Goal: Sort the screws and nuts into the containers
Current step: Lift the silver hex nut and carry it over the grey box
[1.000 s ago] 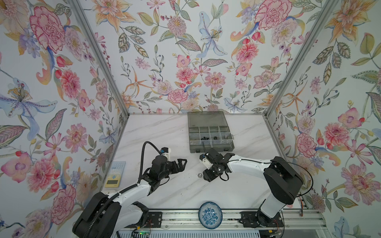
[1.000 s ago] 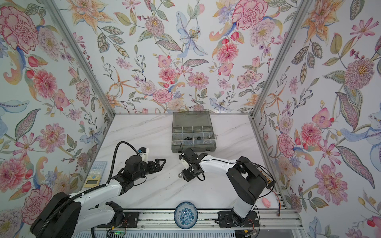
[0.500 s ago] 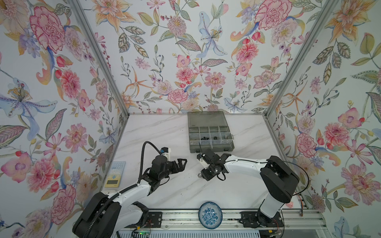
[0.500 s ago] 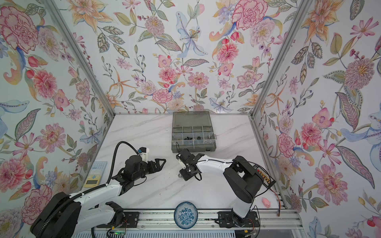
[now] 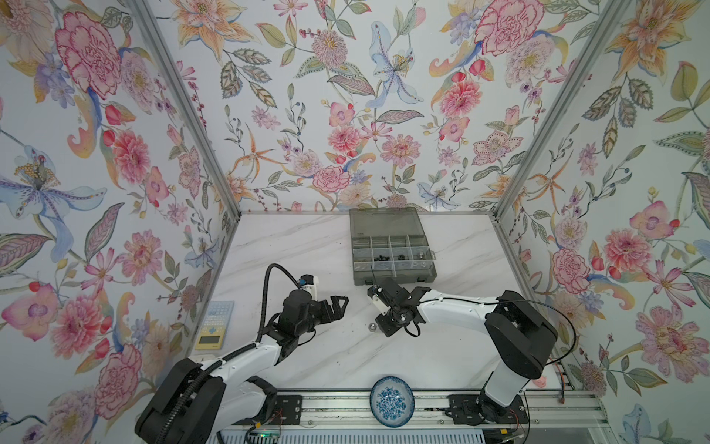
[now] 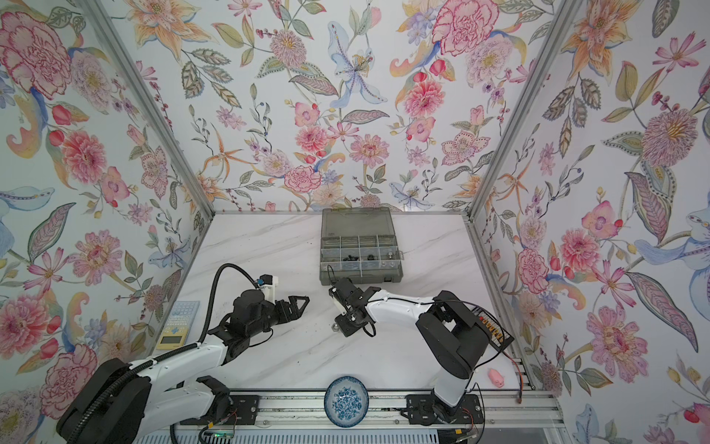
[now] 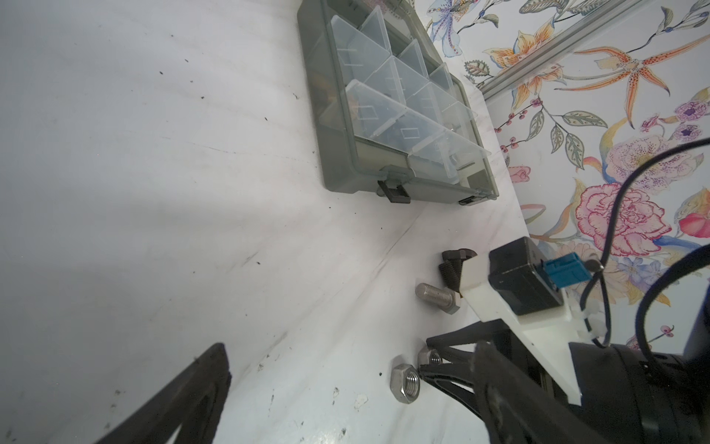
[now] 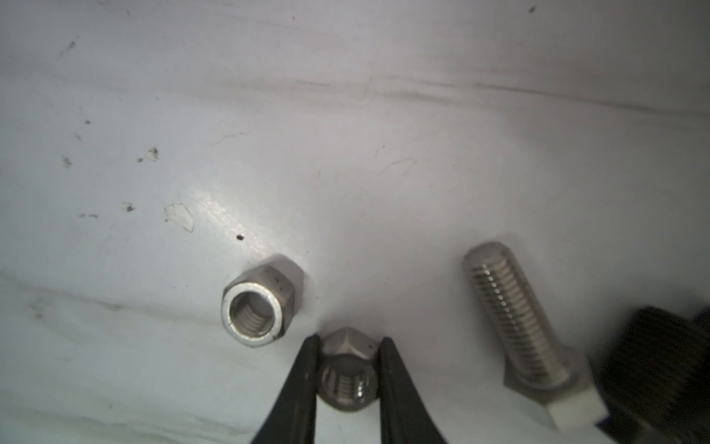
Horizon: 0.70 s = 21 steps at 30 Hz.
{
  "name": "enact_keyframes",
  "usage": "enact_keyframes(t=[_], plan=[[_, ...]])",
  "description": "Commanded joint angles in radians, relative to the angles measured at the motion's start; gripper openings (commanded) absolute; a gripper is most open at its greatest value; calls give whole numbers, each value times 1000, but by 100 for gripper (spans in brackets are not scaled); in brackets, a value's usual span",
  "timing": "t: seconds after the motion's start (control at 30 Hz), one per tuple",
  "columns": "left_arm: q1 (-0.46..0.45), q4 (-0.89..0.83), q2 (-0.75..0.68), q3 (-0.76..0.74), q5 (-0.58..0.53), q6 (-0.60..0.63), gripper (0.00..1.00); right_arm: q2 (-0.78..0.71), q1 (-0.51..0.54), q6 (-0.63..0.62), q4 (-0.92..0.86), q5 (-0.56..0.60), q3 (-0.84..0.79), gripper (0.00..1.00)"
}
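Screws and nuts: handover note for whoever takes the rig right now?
Left pincer open, empty, over the table.
Right pincer shut on a silver nut, not yet lifted.
Loose beside it: second silver nut, silver bolt, black bolt.
Organiser box open; black and silver pieces already in some compartments.
Left: bin the gripped nut, then those three.

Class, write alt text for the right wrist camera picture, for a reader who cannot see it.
The right gripper pinches a small silver nut on the white table. A second silver nut lies just beside it, with a silver bolt and a black screw on the other side.
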Motion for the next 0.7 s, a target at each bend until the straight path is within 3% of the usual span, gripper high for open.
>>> enact_keyframes(t=[0.0, 0.33, 0.67], plan=[[11, 12, -14, -13, -5, -11, 99, -5, 7, -2, -15, 14, -14, 18], [10, 18, -13, -16, -5, -13, 99, -164, -112, -22, 17, -106, 2, 13], [12, 25, -19, -19, -7, -14, 99, -175, -478, -21, 24, -172, 135, 12]])
